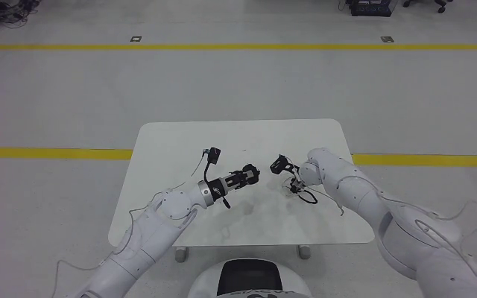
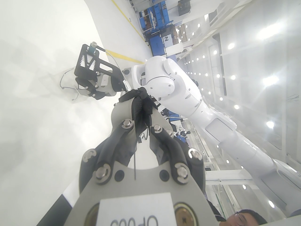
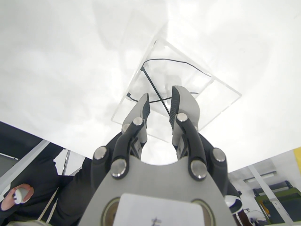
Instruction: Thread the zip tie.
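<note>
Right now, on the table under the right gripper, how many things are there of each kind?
Clear tray: 1
Black zip ties in the tray: 2, counted by their heads; one thin curved strand may belong to a third
Total: 3

Tray (image 3: 218, 99) clear glossy plastic, probably acrylic; zip tie (image 3: 151, 83) black plastic; table (image 3: 58, 48) smooth, matt.
</note>
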You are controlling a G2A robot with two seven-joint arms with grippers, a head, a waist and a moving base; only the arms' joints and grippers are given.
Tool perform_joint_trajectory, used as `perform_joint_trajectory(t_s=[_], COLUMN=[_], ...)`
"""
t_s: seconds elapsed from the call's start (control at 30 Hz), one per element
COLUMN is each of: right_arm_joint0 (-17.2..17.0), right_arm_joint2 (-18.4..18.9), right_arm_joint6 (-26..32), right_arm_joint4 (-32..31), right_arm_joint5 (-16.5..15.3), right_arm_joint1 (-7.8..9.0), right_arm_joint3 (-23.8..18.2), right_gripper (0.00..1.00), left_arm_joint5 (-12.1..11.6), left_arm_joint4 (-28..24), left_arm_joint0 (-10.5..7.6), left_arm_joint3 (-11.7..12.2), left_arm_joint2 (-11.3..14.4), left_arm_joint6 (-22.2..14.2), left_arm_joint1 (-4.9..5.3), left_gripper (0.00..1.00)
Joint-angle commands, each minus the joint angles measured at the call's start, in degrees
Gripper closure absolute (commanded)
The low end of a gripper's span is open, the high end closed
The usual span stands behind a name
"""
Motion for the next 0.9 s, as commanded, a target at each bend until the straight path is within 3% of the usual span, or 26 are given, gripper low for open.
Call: perform_joint_trajectory(t_s=[0.0, 0.37, 0.73, 0.87], right_arm_joint0=[0.06, 0.22, 0.42, 0.47], right_arm_joint2=[0.00, 0.00, 0.00, 0.00], right_arm_joint6=[0.33, 1.55, 1.40, 0.80], right_arm_joint4=[0.04, -0.45, -0.64, -0.72], right_arm_joint5=[0.00, 0.00, 0.00, 0.00], right_arm_joint1=[-0.17, -1.90, -3.22, -3.34], right_arm_joint3=[0.28, 2.54, 4.50, 4.83], right_gripper=[0.81, 0.80, 1.00, 1.00], left_arm_joint5=[0.00, 0.00, 0.00, 0.00], left_arm_joint4=[0.00, 0.00, 0.00, 0.00], left_arm_joint0=[0.00, 0.00, 0.00, 0.00], left_arm_joint3=[0.00, 0.00, 0.00, 0.00], left_arm_joint2=[0.00, 0.00, 0.00, 0.00], left_arm_joint6=[0.00, 0.00, 0.00, 0.00], left_arm_joint1=[0.00, 0.00, 0.00, 0.00], left_gripper=[1.00, 1.00, 1.00, 1.00])
